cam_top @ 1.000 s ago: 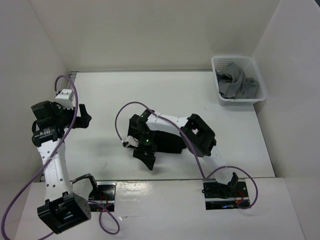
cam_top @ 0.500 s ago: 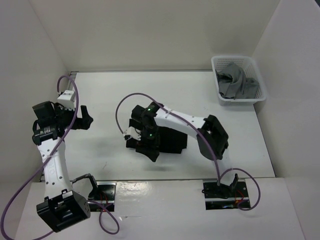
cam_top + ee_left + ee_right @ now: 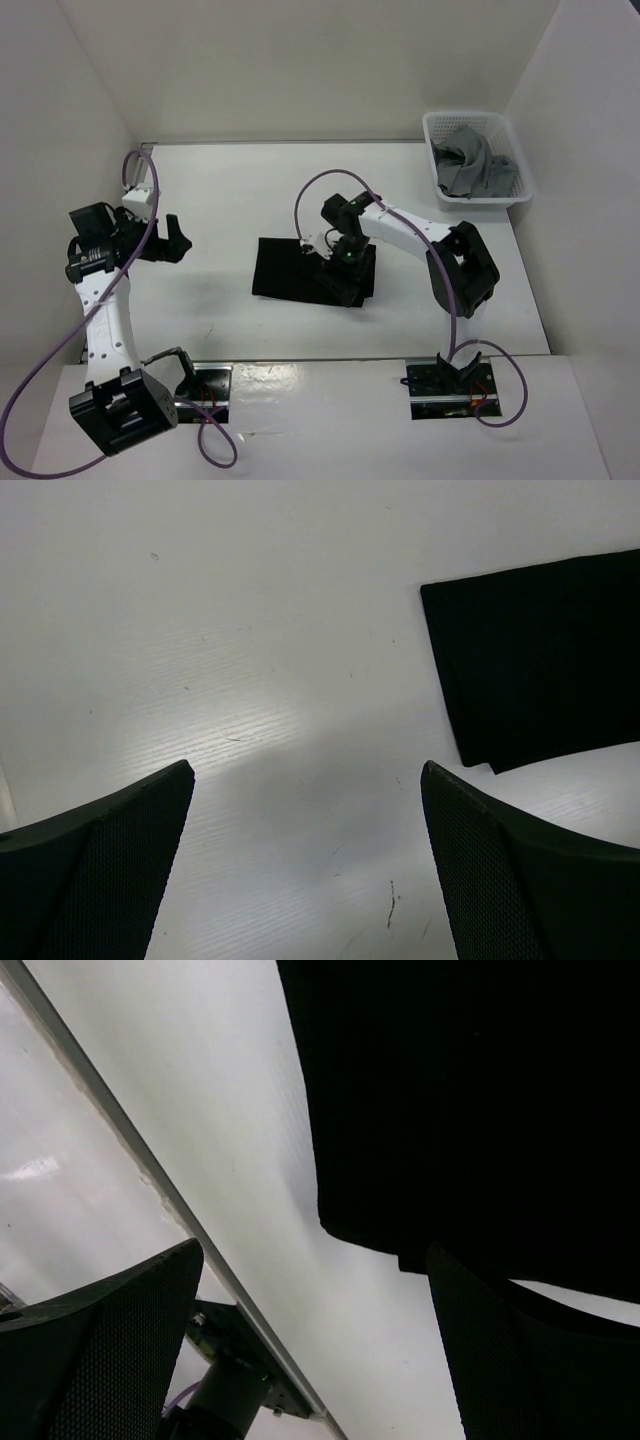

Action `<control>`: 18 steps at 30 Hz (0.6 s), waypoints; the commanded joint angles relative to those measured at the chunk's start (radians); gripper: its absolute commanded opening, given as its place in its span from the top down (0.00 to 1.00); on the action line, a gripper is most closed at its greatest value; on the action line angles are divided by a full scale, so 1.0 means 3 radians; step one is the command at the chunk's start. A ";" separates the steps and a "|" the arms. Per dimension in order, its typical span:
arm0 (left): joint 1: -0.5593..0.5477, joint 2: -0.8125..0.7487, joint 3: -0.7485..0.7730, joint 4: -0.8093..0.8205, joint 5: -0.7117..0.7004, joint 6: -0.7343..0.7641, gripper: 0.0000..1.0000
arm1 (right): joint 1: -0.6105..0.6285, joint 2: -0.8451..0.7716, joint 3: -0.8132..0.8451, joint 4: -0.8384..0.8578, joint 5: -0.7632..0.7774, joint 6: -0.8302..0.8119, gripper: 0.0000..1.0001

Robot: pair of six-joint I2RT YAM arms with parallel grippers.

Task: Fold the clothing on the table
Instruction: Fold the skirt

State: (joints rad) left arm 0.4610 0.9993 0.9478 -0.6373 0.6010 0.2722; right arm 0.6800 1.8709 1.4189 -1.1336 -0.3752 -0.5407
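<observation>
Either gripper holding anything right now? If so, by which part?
Nothing is held. The left gripper stands open over the white table; the right gripper stands open above the flat black fabric garment, nothing between its fingers.

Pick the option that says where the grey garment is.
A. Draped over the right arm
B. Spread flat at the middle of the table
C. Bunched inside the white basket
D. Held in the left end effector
C: the grey garment sits crumpled inside the white basket at the far right corner, while only the black clothing lies flat on the table.
</observation>
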 commanded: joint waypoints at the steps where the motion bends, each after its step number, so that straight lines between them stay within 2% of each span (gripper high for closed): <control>1: 0.0018 0.0049 0.0057 -0.0013 0.0185 0.0146 0.00 | 0.0050 -0.0090 -0.0097 0.0230 -0.0094 0.0013 0.04; 18: 0.0018 0.0121 0.0088 -0.0080 0.0246 0.0207 0.00 | 0.0050 0.0119 -0.0026 0.0133 -0.0457 -0.0079 0.04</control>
State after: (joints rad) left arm 0.4606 1.0370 0.9482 -0.6617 0.6338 0.2924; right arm 0.6895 1.8832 1.3811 -1.0935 -0.4671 -0.5457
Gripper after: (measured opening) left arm 1.000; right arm 0.963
